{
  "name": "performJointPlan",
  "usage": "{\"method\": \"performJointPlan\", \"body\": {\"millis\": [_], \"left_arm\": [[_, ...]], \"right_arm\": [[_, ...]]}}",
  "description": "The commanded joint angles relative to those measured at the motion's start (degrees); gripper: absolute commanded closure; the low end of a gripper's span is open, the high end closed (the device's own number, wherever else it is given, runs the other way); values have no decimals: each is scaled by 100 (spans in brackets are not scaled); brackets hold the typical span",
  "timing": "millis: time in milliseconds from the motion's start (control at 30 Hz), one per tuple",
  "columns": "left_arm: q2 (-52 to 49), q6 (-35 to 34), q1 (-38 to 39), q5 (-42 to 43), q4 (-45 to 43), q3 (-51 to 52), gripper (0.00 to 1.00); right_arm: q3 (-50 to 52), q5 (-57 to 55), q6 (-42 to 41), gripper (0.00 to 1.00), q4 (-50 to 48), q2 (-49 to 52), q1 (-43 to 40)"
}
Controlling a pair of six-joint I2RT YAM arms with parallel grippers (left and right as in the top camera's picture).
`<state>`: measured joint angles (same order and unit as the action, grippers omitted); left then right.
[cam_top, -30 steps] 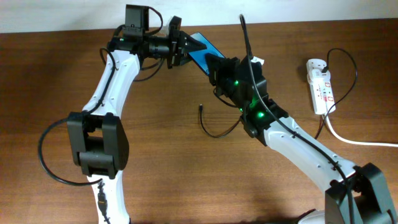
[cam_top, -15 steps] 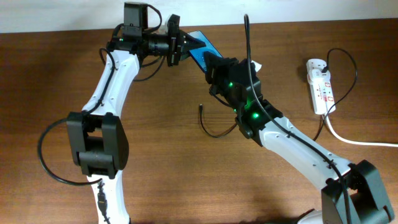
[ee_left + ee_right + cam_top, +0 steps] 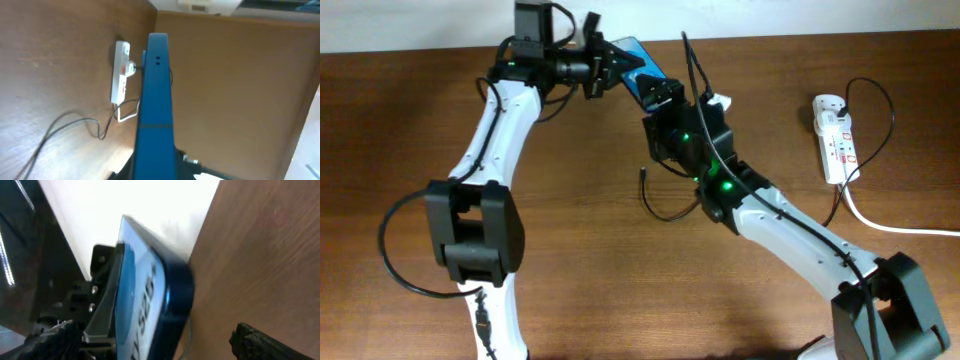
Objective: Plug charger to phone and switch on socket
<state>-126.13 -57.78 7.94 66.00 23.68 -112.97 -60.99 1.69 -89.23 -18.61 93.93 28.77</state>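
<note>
Quick count first: two arms, one phone [image 3: 640, 65], one charger [image 3: 665, 212], one socket [image 3: 836, 140], all on or above one brown table [image 3: 580, 270]. There's also one thick white cord [image 3: 895, 226] coming off the socket and running off to the right.

The left gripper [image 3: 610, 62] is up at the far edge, about centre. It's clamped down on the phone, with its fingers narrowed to the phone's thickness. The left wrist view looks straight along the phone's [image 3: 155, 100] thin blue edge, which rises up from between the fingers. The phone is tilted rather than flat.

The right gripper [image 3: 665, 95] is just right of the phone and really close to it. In the right wrist view one finger [image 3: 265, 342] sits in the bottom right corner and a dark textured bit sits at the bottom left. That looks spread wide, with nothing in its grasp. The phone's [image 3: 150, 295] end with the "S25" text fills the middle of that view. I can't tell if the fingers touch it.

The charger lies loose on the table under the right arm. Its connector tip [image 3: 643, 173] points to the far side and is well apart from the phone. The socket sits over at the far right.
</note>
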Motion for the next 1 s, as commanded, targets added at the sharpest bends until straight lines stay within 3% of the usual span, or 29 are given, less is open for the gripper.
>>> {"method": "performJointPlan", "body": {"millis": [0, 167, 300, 433, 533, 633, 700, 833, 967], "left_arm": [[35, 686, -516, 326, 0, -59, 100], [35, 1405, -1014, 291, 898, -59, 100], [35, 1908, -1283, 264, 1878, -59, 100], [35, 2037, -1353, 723, 1926, -59, 100], [35, 2273, -1353, 1615, 1764, -59, 100], [35, 2273, -1353, 2422, 1421, -59, 100], [35, 2277, -1353, 2420, 1373, -59, 100], [35, 2273, -1353, 2404, 1296, -59, 100], [35, 2271, -1353, 2404, 1296, -59, 100]], "right_arm": [[-33, 1134, 1335, 2, 199, -4, -531], [-33, 2334, 2653, 2, 1541, -160, -1364], [-33, 2487, 4107, 2, 3379, -160, -1602], [-35, 2778, 4817, 2, 3950, -160, -1600], [-44, 2811, 5501, 2, 4457, -160, -1639], [-42, 2199, 5495, 2, 4896, -160, -1827], [-42, 2260, 5652, 1, 5021, -160, -1867], [-44, 2483, 5943, 38, 4924, -157, -1585], [-44, 2138, 5525, 40, 4448, 33, -1054]]}}
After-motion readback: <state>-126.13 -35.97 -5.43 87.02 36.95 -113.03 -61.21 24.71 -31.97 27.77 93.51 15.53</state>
